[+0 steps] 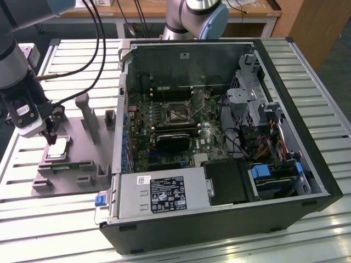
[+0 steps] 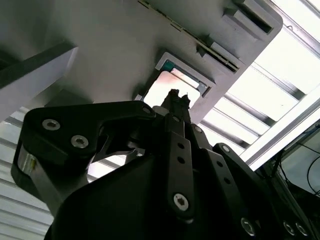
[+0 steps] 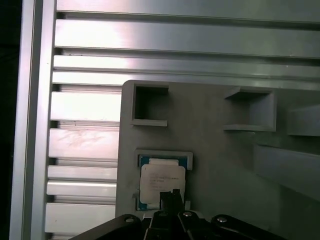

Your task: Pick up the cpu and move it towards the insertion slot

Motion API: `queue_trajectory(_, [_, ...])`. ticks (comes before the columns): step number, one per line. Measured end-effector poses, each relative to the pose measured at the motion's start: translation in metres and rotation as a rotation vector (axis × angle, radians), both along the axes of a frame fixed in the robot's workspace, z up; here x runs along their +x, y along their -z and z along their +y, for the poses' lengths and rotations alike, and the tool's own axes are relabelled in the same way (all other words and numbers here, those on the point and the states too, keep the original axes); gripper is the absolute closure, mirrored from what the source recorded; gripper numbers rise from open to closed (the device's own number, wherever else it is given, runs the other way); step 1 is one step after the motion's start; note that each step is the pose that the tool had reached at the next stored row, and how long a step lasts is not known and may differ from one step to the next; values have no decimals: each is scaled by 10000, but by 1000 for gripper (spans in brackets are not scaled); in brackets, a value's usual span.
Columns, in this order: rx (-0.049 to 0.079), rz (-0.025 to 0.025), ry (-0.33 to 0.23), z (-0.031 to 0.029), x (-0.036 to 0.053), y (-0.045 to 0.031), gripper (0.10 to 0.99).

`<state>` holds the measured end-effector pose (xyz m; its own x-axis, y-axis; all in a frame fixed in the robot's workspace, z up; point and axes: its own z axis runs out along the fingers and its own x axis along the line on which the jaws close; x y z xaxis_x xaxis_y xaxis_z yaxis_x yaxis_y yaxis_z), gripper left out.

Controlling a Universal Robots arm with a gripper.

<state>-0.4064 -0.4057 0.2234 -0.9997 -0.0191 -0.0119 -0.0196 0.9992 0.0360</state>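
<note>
While fingers (image 3: 168,200) meet over cpu (image 3: 162,181), exterior view adds insertion slot (image 1: 176,113).

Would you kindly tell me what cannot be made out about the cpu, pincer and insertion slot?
Whether the pincer touches the cpu: its tip covers the chip's edge in both wrist views.
The insertion slot: inside too small to see, exterior view.
The cpu's top: glare-washed, second wrist view.
</note>
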Motion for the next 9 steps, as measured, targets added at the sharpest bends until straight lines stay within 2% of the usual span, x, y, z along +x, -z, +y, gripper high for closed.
queue_trajectory(4, [1, -25, 0, -2, -2, 74, 984])
queue_trajectory(9, [0, -31, 0, -4, -3, 165, 984])
